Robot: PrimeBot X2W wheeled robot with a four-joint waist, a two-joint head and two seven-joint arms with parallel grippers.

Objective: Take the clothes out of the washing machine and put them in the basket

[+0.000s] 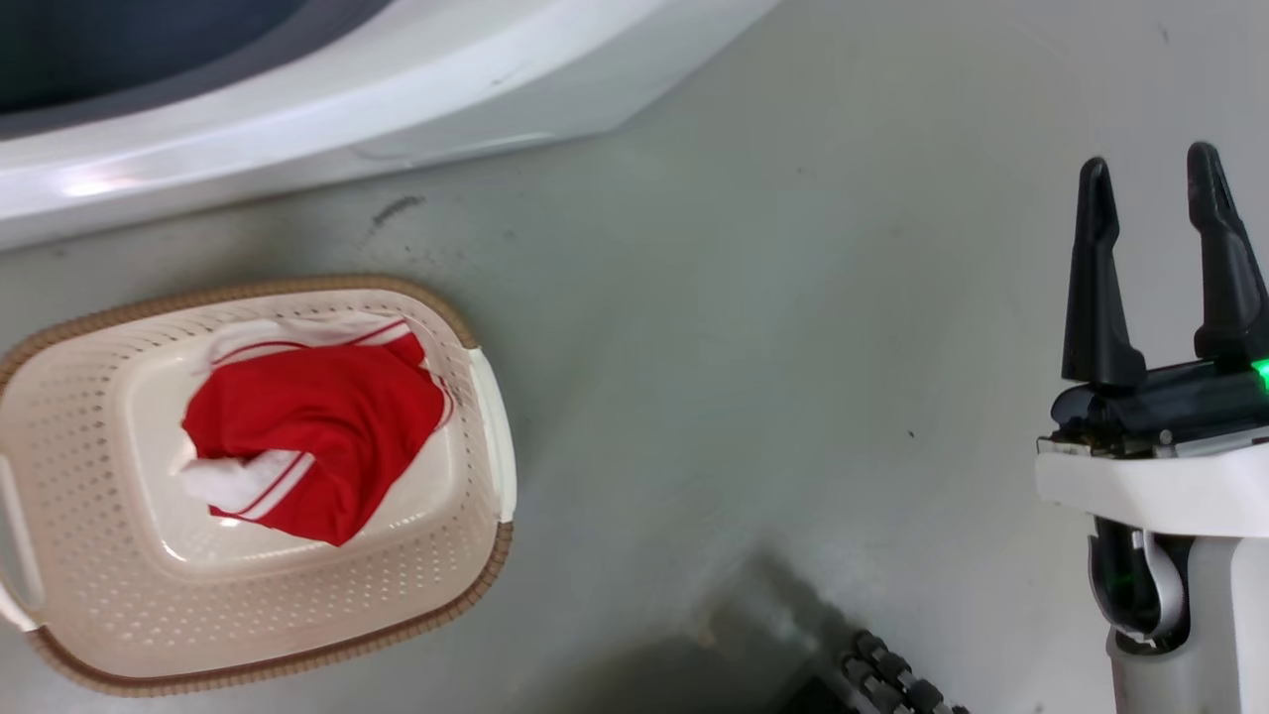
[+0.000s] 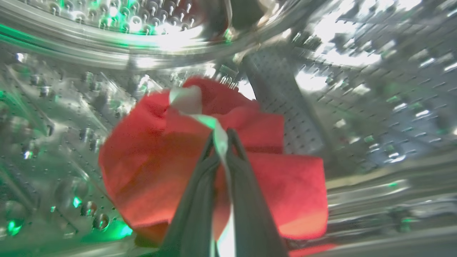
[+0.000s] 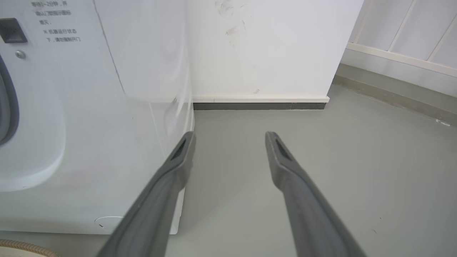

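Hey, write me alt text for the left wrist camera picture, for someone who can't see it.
The left gripper is pinched shut on the white trim of a crumpled red garment inside the washing machine drum. The perforated steel wall around it glints with white and green light.

Right end effector [image 1: 1148,161]: two long black tapered fingers [image 1: 1095,288], dark base [image 1: 1150,407] (green light), white wrist housing [image 1: 1140,491].

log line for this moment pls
left gripper: shut on red garment in drum | right gripper: open over floor | basket: second red garment inside
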